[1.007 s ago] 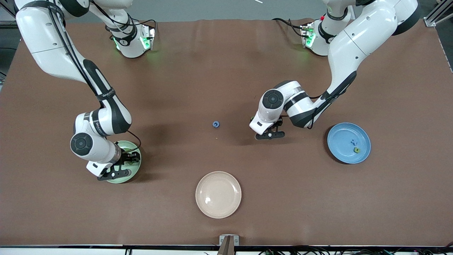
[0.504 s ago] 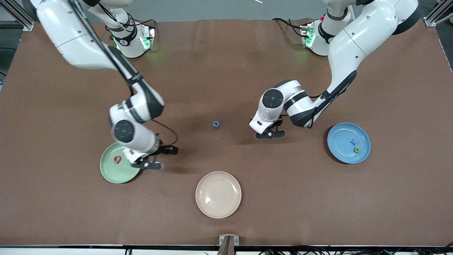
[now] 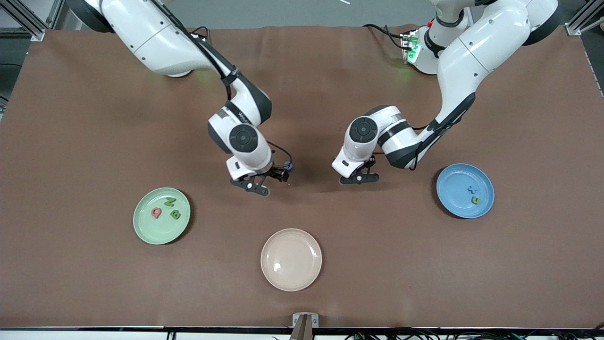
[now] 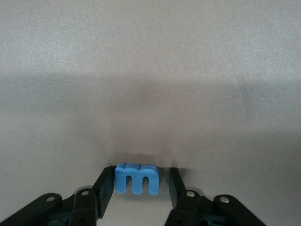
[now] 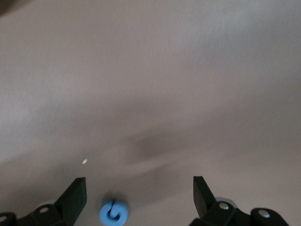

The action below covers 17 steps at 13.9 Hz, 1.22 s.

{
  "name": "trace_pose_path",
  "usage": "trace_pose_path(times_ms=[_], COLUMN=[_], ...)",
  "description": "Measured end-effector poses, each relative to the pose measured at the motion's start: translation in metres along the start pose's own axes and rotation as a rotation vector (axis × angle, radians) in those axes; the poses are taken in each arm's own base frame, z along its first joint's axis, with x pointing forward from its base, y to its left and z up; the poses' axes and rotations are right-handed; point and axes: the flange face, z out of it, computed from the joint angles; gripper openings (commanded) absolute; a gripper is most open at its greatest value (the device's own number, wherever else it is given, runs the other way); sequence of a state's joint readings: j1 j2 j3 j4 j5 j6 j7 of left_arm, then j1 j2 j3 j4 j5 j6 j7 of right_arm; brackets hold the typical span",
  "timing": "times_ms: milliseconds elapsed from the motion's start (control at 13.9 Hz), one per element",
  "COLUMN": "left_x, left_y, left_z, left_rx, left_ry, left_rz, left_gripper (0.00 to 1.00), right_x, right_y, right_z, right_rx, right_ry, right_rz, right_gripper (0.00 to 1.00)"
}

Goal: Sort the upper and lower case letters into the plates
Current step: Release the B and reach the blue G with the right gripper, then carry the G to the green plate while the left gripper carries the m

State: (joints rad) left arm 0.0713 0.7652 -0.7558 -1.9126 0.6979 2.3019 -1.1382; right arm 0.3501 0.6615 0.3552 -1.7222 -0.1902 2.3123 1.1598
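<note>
Swinging from the green plate to the G, right gripper spread wide; left gripper closing around the m, not yet pinched.

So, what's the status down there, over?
Left claw straddles blue m on table, not gripped. Right claw open over blue G. Nothing blocking either letter.

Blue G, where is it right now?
The blue G lies on the table near its middle, under the open right gripper, between the two arms.
</note>
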Motion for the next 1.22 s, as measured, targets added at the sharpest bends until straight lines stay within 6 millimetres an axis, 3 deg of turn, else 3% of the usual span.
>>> trace_pose_path(times_ms=[288,360,576,791,935,1079,1223], left_x=[0.0,0.0,0.0,0.002,0.008,0.014,0.021], left_y=[0.001,0.001,0.0,-0.002,-0.009,-0.016,-0.03], left_z=[-0.001,-0.001,-0.002,-0.002,-0.005,-0.023,-0.066], left_rx=[-0.002,-0.004,-0.002,-0.002,-0.001,0.0,0.0], left_ry=[0.002,0.002,0.004,0.004,0.008,0.009,-0.003], left_rz=[0.001,0.001,0.0,-0.004,-0.018,-0.017,-0.003], left_gripper=[0.41,0.39,0.26,0.2,0.19,0.18,0.17], right_x=[-0.029,-0.035,-0.056,-0.065,-0.066,-0.067,-0.067], right_y=[-0.012,-0.013,-0.019,-0.024,-0.025,-0.025,-0.025], right_z=[0.018,0.027,0.051,0.052,0.05,0.048,0.045], right_rx=[0.004,0.013,0.018,0.02,0.021,0.022,0.019], right_ry=[0.027,0.038,0.057,0.063,0.065,0.067,0.069], right_rz=[0.02,0.023,0.018,0.024,0.025,0.024,0.026], right_gripper=[1.0,0.96,0.76,0.59,0.37,0.05,0.0])
